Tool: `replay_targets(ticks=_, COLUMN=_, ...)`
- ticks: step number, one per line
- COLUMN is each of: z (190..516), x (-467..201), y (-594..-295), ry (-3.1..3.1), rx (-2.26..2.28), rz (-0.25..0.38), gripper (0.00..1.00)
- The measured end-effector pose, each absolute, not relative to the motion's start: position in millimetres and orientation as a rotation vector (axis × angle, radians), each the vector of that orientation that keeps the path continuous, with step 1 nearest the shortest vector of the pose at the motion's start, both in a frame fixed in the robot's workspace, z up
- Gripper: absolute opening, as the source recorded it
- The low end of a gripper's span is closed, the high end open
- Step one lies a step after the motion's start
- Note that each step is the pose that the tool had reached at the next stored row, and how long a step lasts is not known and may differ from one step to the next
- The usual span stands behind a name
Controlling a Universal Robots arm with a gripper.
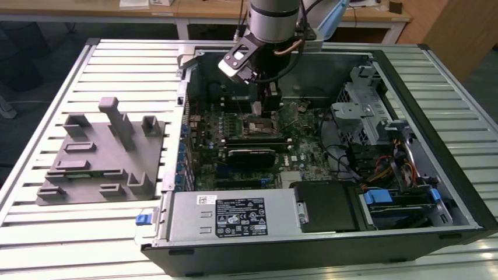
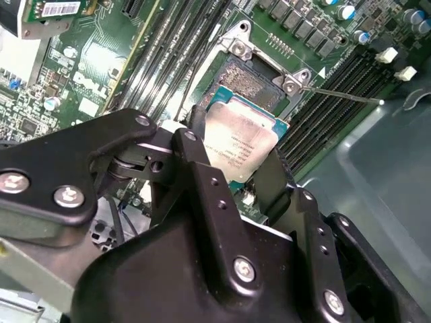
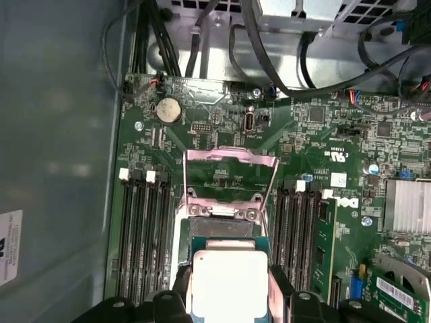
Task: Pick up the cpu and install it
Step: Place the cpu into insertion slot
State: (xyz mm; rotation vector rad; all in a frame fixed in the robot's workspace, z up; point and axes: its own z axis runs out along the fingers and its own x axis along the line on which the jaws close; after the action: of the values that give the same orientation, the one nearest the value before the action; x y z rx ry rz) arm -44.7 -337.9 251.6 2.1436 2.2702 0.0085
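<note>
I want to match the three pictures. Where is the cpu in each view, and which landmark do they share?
Exterior view: too small to tell; look at the tip of the hand, just above the socket.
Second wrist view: the cpu is held between the hand's black fingers, before the open socket.
First wrist view: the cpu is between the same fingers, near the socket.
Shared landmark: the socket.

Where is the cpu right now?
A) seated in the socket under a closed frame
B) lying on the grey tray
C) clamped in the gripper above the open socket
C: in both wrist views the cpu sits clamped in the gripper, just above the open socket.
</note>
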Motion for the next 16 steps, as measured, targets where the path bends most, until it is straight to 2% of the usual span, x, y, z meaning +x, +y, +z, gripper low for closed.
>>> replay_targets(ticks=16, z=249.3, x=-44.6, y=-337.9, ry=2.270, rx=2.144, rz=0.009, gripper=0.53)
